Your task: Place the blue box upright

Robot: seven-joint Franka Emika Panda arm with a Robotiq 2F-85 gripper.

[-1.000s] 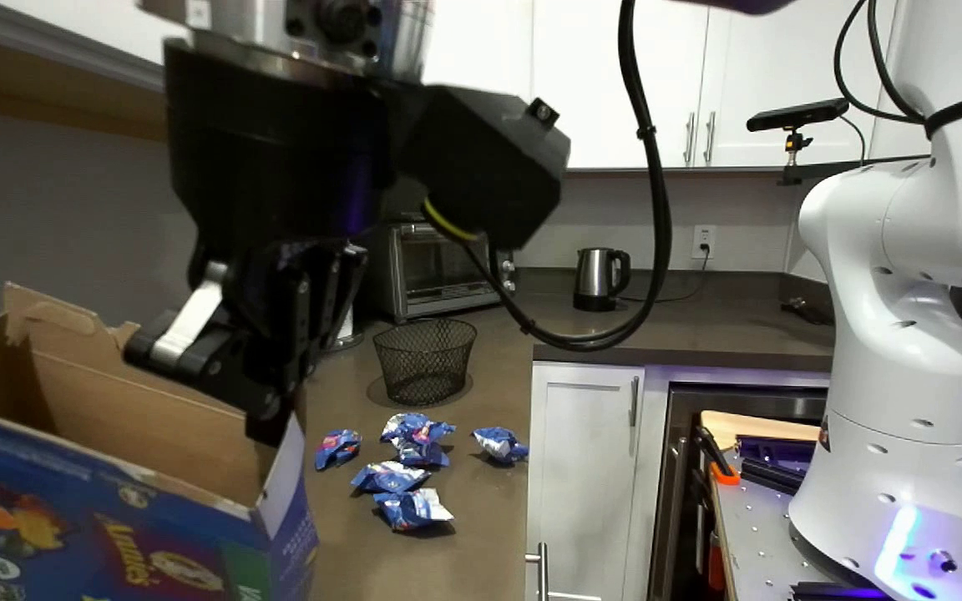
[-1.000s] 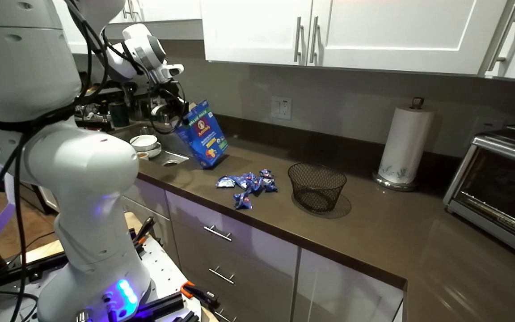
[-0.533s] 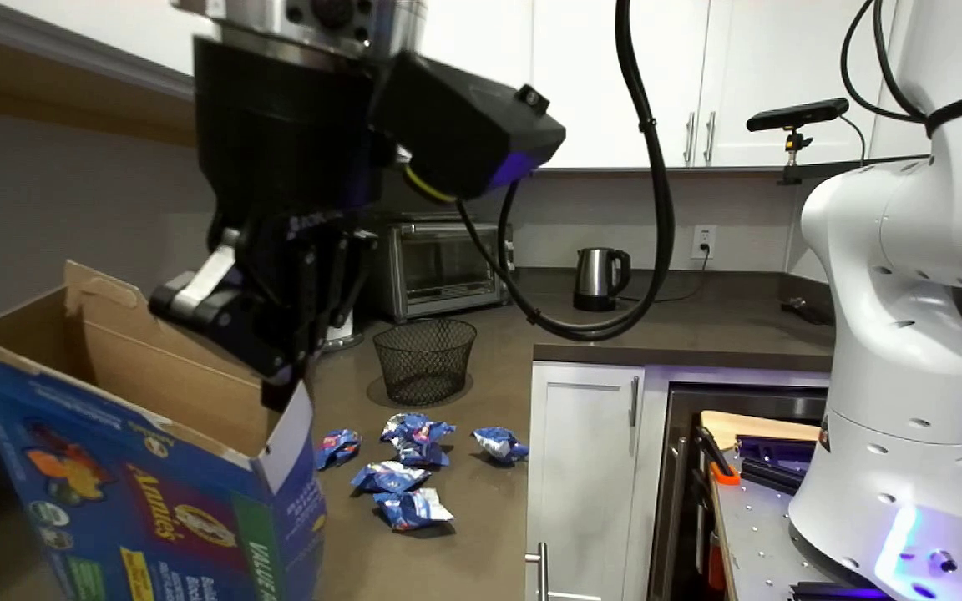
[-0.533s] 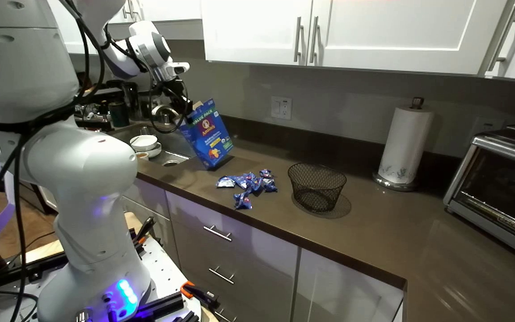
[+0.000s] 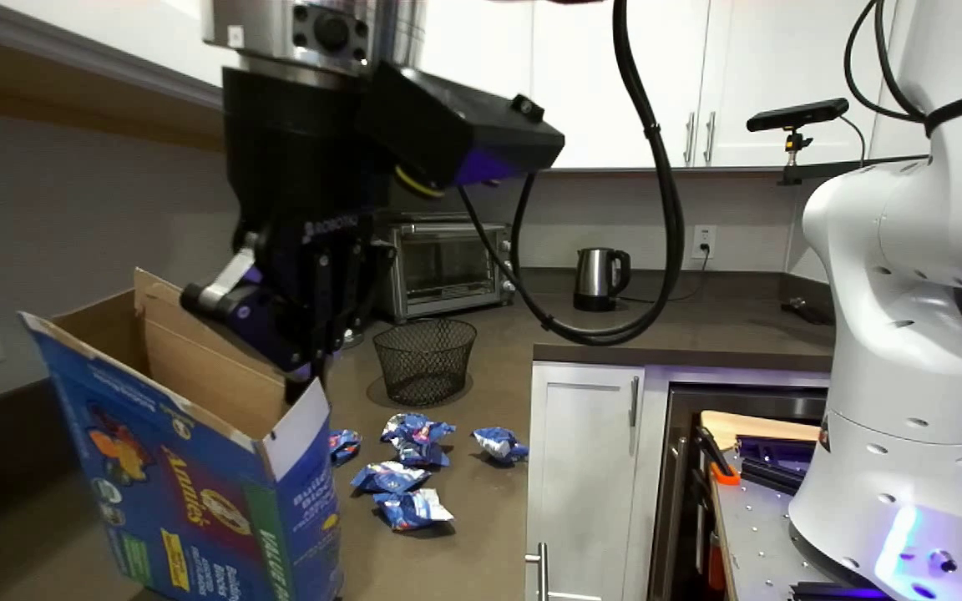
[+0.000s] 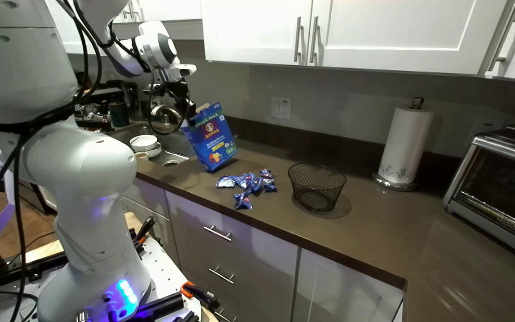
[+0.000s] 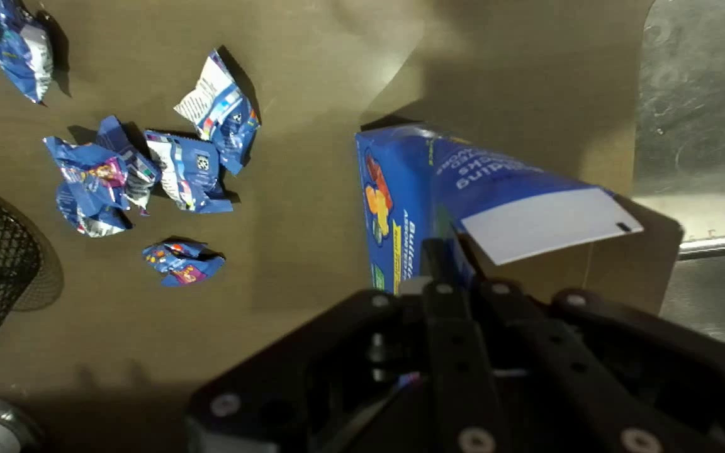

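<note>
The blue box is a large carton with an open top and brown inside. It shows in both exterior views [image 5: 197,492] [image 6: 213,141] and in the wrist view [image 7: 394,170]. It stands tilted, with its lowest corner at or very near the counter; exact contact cannot be told. My gripper [image 5: 306,384] is above the box, with its fingers closed on one upper wall near the rim. It also shows in an exterior view [image 6: 190,117] and in the wrist view [image 7: 457,270], where the box wall runs between the fingertips. One fingertip is hidden inside the box.
Several small blue-white packets [image 5: 414,438] lie on the counter [image 6: 373,223] beside the box. Beyond them stand a black wire basket [image 6: 318,188], a paper towel roll [image 6: 407,143] and a toaster oven [image 6: 503,179]. A sink with bowls [image 6: 143,143] lies behind the box. A wall runs alongside.
My gripper and the blue box have moved together to the right in both exterior views, nearer the packets. The box looks slightly less tilted. The grip on it stays shut.
</note>
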